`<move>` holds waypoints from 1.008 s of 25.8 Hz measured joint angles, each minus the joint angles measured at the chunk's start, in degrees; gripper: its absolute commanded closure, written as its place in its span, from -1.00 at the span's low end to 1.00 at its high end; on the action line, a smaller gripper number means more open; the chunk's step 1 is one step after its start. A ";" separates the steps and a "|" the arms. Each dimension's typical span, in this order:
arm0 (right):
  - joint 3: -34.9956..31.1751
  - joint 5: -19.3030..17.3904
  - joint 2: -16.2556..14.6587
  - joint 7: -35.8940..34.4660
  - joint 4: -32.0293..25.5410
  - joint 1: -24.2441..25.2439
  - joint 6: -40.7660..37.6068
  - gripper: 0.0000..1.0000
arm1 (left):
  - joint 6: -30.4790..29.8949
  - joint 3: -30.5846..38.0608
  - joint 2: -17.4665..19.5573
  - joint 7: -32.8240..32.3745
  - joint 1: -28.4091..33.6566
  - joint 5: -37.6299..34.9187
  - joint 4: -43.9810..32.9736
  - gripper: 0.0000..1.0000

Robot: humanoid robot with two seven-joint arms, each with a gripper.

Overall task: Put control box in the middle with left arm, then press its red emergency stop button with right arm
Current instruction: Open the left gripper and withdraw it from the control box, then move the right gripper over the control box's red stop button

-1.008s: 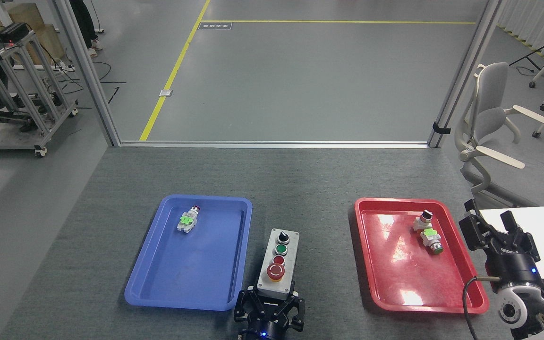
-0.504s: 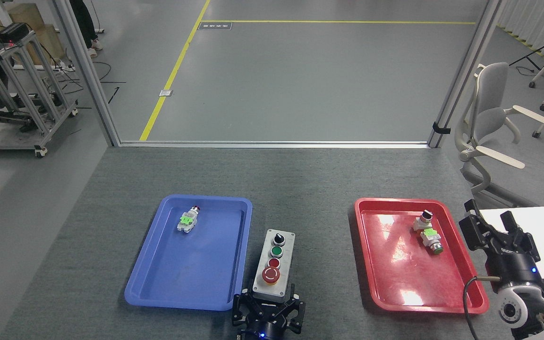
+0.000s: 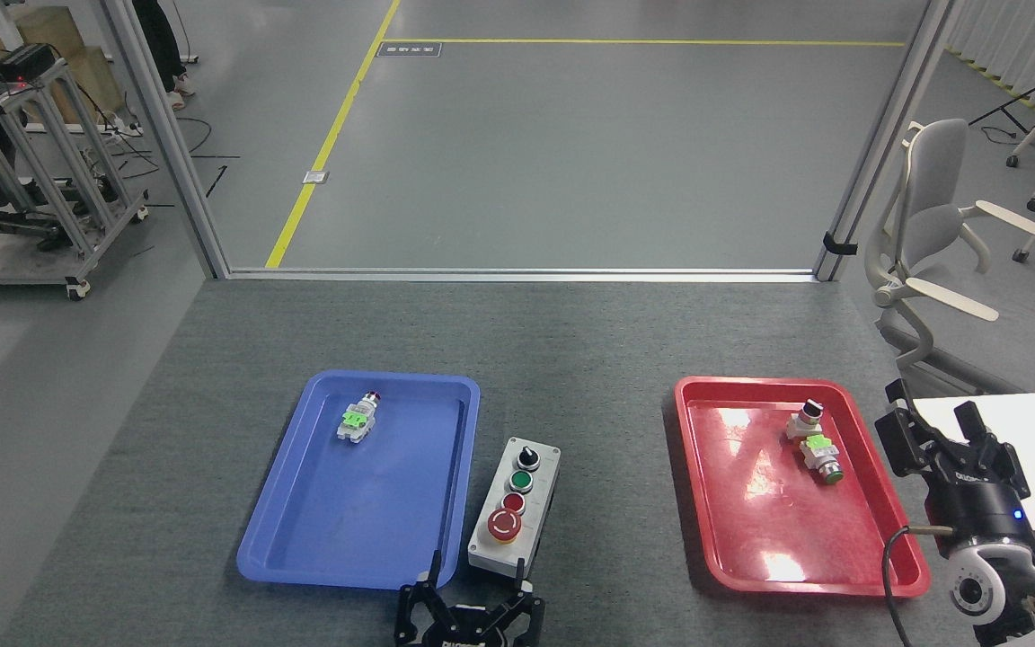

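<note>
While the box (image 3: pixel 515 506) sits on the felt table (image 3: pixel 571 359) just right of the blue tray (image 3: pixel 302 548), tilted toward 1 o'clock, the left gripper (image 3: pixel 474 593) at 6 o'clock is spread open just below it, and the right gripper (image 3: pixel 935 415) at 4 o'clock hangs open beside the red tray (image 3: pixel 697 539).

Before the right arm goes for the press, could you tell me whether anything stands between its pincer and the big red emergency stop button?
Yes: the red tray lies between the right pincer and the emergency stop button, with two switch parts inside it.
</note>
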 measured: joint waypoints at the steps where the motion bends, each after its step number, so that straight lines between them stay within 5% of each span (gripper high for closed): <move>1: 0.04 0.00 -0.10 -0.02 0.00 0.04 0.00 -0.98 | 0.44 0.05 1.22 0.00 0.93 -0.37 -1.82 -0.97; 7: 0.46 -0.03 -1.02 -0.22 0.31 0.02 -1.08 -0.92 | 1.54 1.23 6.80 0.21 3.47 -1.17 -8.70 -0.97; 13: 0.54 -0.06 -1.10 -0.39 0.44 0.04 -3.44 -0.29 | -0.24 5.18 11.11 -0.23 3.42 -0.76 -12.50 -0.97; 18: 2.27 -0.08 -1.05 -5.61 0.52 -0.46 -3.42 0.31 | -11.02 14.36 13.10 -1.33 3.30 -0.27 -12.40 -0.97; 24: 13.61 -0.03 -1.11 -12.16 1.69 -6.64 -2.43 0.91 | -22.41 21.67 15.43 -3.16 1.49 -0.71 -8.77 -0.97; 26: 19.11 -0.01 -0.80 -12.69 2.75 -9.21 -2.30 0.95 | -25.00 22.88 16.23 -3.68 0.75 -0.74 -7.69 -0.97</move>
